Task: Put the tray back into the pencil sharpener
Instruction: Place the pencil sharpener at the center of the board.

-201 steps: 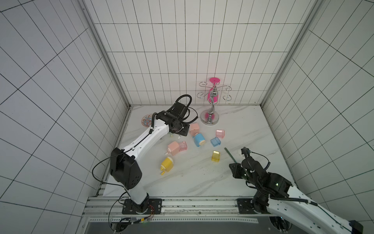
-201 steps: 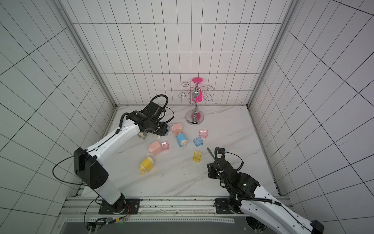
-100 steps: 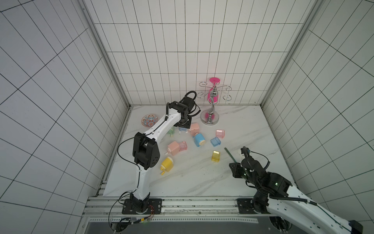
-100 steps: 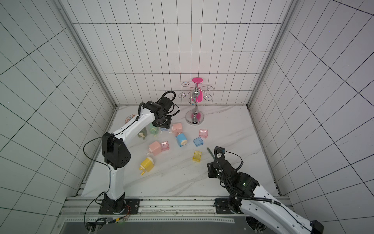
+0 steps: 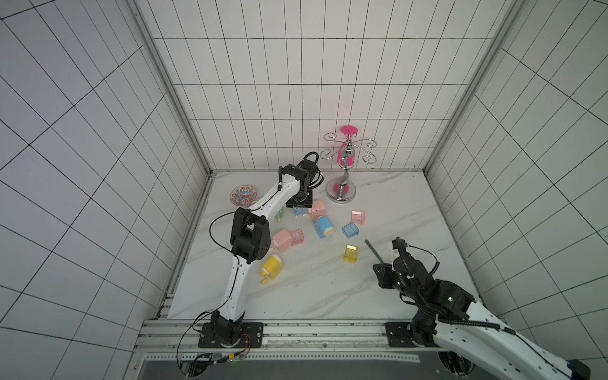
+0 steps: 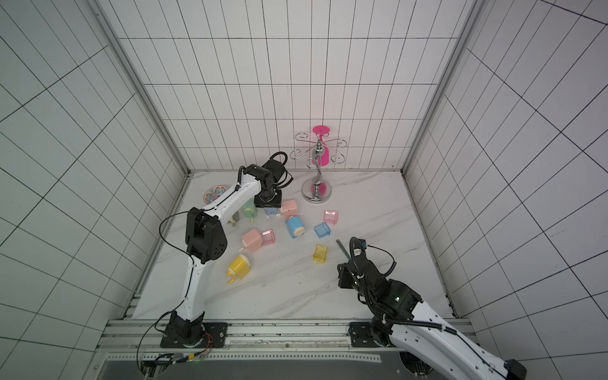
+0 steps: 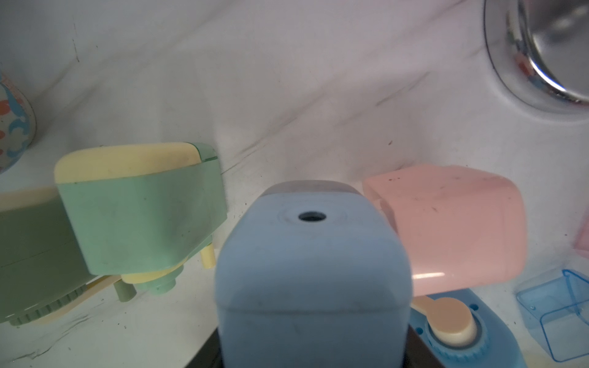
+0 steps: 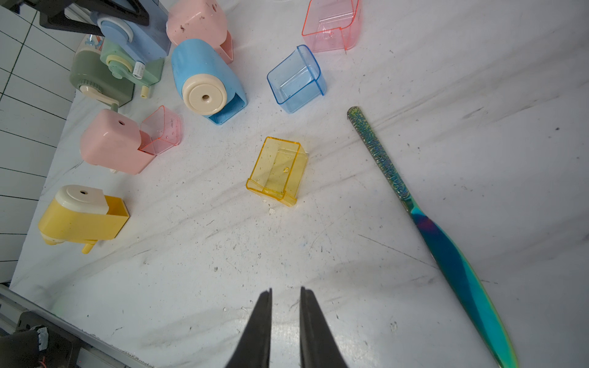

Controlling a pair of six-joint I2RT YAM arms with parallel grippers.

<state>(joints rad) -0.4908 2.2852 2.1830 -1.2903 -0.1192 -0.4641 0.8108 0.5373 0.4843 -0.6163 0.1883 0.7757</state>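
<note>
My left gripper (image 5: 300, 208) is shut on a pale blue pencil sharpener (image 7: 312, 270), held just above the table at the back among the others, its pencil hole facing the wrist camera. Loose clear trays lie right of the middle: a blue tray (image 5: 350, 230), a pink tray (image 5: 357, 217) and a yellow tray (image 8: 277, 170). A round-faced blue sharpener (image 5: 323, 227) lies on its side with its slot empty. A second pink tray (image 8: 161, 130) sticks half out of a pink sharpener (image 8: 111, 143). My right gripper (image 8: 285, 291) hovers near the front right, narrowly open and empty.
A yellow sharpener (image 5: 271, 266) lies at the front left, green sharpeners (image 6: 249, 207) and another pink one (image 5: 317, 207) flank the held one. An iridescent knife (image 8: 430, 229) lies by the right gripper. A chrome stand (image 5: 342, 194) and a patterned plate (image 5: 243, 194) are at the back.
The left arm's elbow has swung up and in toward the middle while its gripper stayed by the back sharpeners. The right arm has not moved.
</note>
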